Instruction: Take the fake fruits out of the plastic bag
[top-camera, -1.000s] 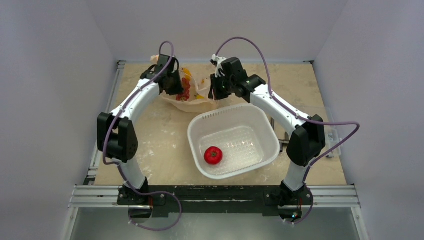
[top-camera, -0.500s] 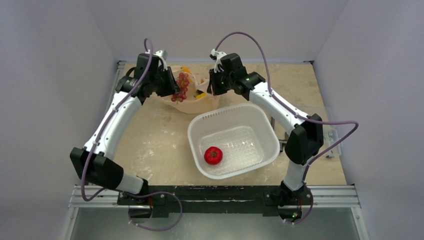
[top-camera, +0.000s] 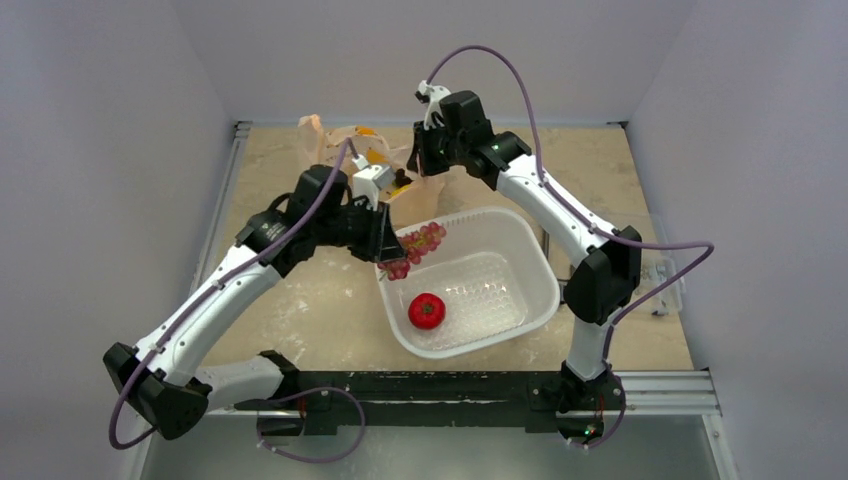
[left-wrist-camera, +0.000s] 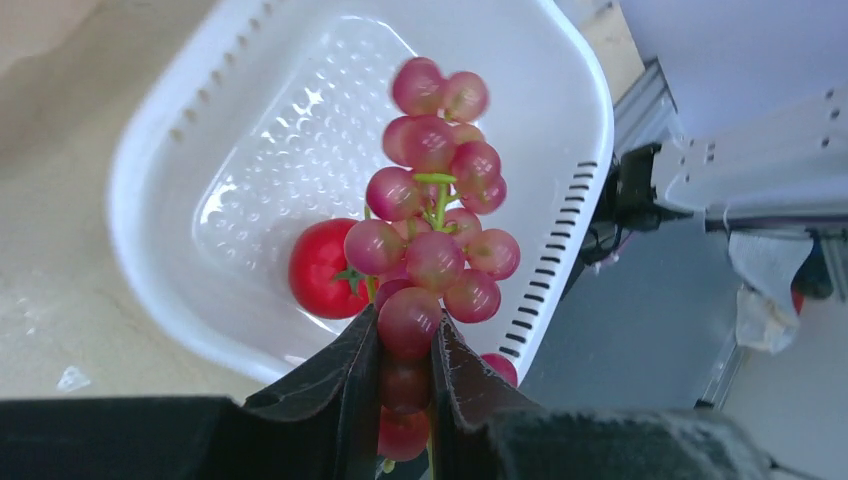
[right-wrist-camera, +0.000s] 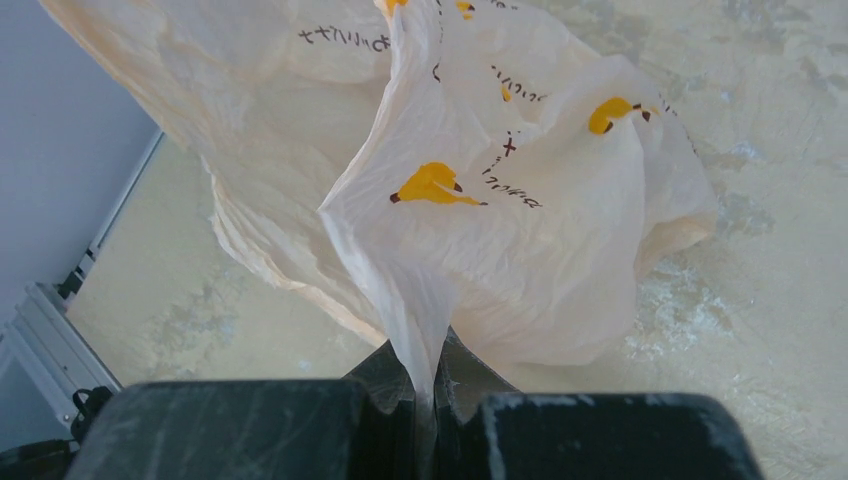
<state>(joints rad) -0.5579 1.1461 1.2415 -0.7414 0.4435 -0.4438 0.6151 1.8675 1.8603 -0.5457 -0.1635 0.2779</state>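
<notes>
Plastic bag (right-wrist-camera: 500, 250) in right pincer (right-wrist-camera: 425, 378), wrist-view only.

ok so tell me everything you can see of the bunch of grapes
The bunch of grapes is a cluster of glossy reddish-pink, plastic-looking balls on thin green stems. The left gripper is shut on a few grapes at one end; the rest sticks out past its fingertips. It hangs over the white basin's rim, with the red tomato lying inside. Only the fingers seem to touch it.
</notes>
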